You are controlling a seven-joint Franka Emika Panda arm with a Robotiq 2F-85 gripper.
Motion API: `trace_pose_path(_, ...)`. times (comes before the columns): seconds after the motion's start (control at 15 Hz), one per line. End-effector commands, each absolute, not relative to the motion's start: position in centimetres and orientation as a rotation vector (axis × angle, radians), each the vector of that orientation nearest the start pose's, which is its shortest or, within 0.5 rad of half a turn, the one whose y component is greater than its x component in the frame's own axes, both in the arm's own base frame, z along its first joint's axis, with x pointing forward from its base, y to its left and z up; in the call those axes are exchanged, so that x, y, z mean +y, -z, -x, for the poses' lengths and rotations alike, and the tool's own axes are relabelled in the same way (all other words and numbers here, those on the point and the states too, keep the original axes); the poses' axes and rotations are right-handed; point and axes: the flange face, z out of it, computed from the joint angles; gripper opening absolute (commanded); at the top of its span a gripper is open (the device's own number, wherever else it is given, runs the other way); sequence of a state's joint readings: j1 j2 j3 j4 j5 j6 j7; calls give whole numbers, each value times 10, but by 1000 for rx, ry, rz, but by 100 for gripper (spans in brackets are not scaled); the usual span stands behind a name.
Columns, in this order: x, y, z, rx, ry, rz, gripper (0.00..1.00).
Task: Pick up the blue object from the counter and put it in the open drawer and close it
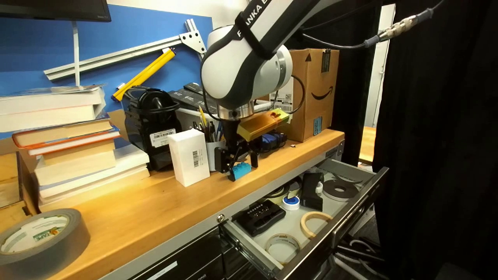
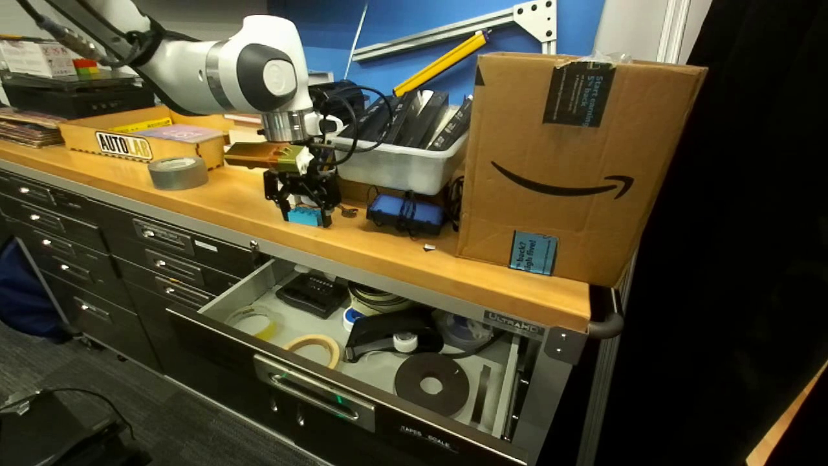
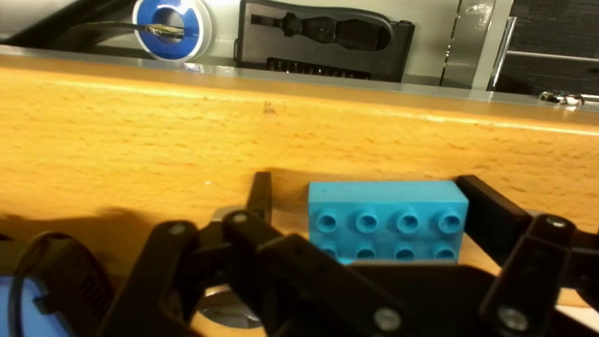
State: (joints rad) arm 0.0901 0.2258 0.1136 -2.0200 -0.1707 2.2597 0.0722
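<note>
The blue object is a light blue toy brick (image 1: 242,170) on the wooden counter (image 1: 155,206), near its front edge; it also shows in an exterior view (image 2: 304,217). My gripper (image 3: 365,179) is open and lowered around the brick (image 3: 388,215). In the wrist view the right finger is against or very near the brick's end, and a gap shows at the left finger. The brick's near side is partly hidden by the gripper. The drawer (image 2: 220,343) below the counter stands open and shows in both exterior views, partly at the top of the wrist view (image 3: 430,42).
The drawer holds tape rolls (image 2: 432,384), a black case (image 1: 260,216) and a dark tool. A white box (image 1: 190,157) stands beside the gripper. A blue device with cables (image 2: 406,213) and a large cardboard box (image 2: 569,145) stand along the counter. Duct tape (image 1: 78,243) lies further along.
</note>
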Motion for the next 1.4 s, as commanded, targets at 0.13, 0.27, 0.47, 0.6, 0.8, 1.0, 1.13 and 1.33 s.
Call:
trace_pose_path(0.13, 112, -352, -591, -382, 71, 3211, 50)
trace_pose_path(0.27, 105, -361, -584, -349, 83, 3212, 46)
trace_pose_path(0.47, 79, -363, -556, -295, -42, 3239, 46)
trace_pose_path(0.6, 53, -363, -529, -227, -167, 3252, 46)
trace_pose_path(0.8, 12, -350, -489, -139, -328, 3208, 46)
trace_pose_path(1.0, -8, -321, -468, -72, -348, 3130, 46)
trace_pose_path(1.13, -9, -301, -461, -29, -333, 3092, 46)
trace_pose_path(1.33, -5, -279, -459, 31, -294, 3048, 46)
